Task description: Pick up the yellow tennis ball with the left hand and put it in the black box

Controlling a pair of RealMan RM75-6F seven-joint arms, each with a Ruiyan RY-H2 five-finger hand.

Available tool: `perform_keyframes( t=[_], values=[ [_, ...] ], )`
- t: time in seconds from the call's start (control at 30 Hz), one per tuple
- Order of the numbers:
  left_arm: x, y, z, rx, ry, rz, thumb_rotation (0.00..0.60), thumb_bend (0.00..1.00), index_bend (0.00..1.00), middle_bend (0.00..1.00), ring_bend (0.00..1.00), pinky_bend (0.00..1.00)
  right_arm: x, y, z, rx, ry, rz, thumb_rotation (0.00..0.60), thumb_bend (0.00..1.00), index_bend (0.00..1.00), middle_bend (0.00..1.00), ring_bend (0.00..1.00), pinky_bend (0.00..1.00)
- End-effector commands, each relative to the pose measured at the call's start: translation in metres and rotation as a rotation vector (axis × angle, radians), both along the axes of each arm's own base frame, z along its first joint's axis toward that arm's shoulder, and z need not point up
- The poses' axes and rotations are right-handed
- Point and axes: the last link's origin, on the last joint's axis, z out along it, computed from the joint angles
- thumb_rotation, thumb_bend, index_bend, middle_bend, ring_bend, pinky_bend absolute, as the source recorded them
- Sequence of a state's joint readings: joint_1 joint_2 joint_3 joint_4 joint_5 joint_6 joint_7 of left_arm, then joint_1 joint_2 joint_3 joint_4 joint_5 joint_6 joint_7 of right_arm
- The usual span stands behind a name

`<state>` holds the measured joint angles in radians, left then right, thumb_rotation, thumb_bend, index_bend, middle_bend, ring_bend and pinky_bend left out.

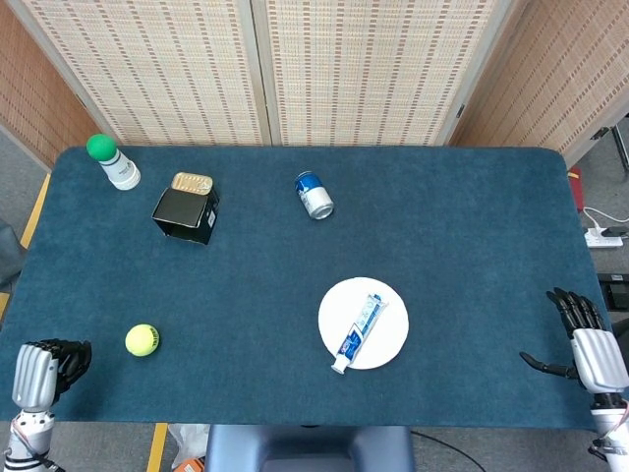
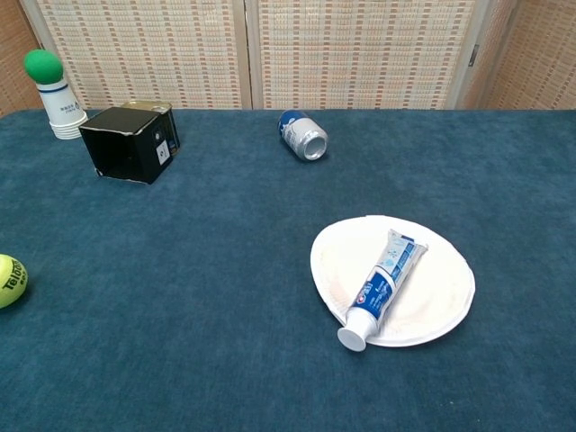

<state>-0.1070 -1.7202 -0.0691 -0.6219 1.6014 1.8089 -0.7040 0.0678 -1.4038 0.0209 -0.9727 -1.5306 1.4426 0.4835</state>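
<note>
The yellow tennis ball (image 1: 142,339) lies near the table's front left corner; the chest view shows the ball (image 2: 9,281) at its left edge. The black box (image 1: 185,212) stands at the back left, also seen as the box (image 2: 130,144) in the chest view, far from the ball. My left hand (image 1: 41,366) sits at the front left table edge, left of the ball and apart from it, its dark fingers (image 1: 71,356) curled shut into a fist and holding nothing. My right hand (image 1: 585,344) rests at the front right edge, fingers spread and empty. Neither hand shows in the chest view.
A gold tin (image 1: 192,183) sits just behind the box. A white cup topped by a green ball (image 1: 113,162) stands at the back left corner. A blue can (image 1: 314,194) lies on its side mid-back. A white plate (image 1: 391,346) carries a toothpaste tube (image 1: 359,329).
</note>
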Motion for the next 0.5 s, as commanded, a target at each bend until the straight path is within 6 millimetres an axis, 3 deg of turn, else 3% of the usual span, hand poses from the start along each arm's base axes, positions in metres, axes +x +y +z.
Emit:
perform_keyframes(
  t=[0.03,0.2,0.37,0.5],
  values=[
    [-0.003,-0.004,-0.006,-0.055,0.028,0.007,0.600,0.54,1.00,1.00,1.00,1.00,0.000,0.000,-0.001,0.003,0.001,0.000,0.600,0.00,0.10,0.05,0.00,0.00],
    [-0.015,-0.039,-0.021,-0.180,0.174,0.010,0.600,0.60,1.00,1.00,1.00,1.00,0.000,0.000,0.000,0.003,-0.003,0.001,0.600,0.00,0.10,0.05,0.00,0.00],
    [-0.030,-0.066,-0.027,-0.226,0.198,0.065,0.600,0.62,1.00,1.00,1.00,1.00,-0.001,0.001,0.001,-0.001,-0.009,0.000,0.600,0.00,0.10,0.05,0.00,0.00],
    [-0.029,-0.080,-0.054,-0.277,0.211,0.093,0.600,0.63,1.00,1.00,1.00,1.00,0.000,0.001,0.001,-0.004,-0.010,0.001,0.600,0.00,0.10,0.05,0.00,0.00]
  ],
)
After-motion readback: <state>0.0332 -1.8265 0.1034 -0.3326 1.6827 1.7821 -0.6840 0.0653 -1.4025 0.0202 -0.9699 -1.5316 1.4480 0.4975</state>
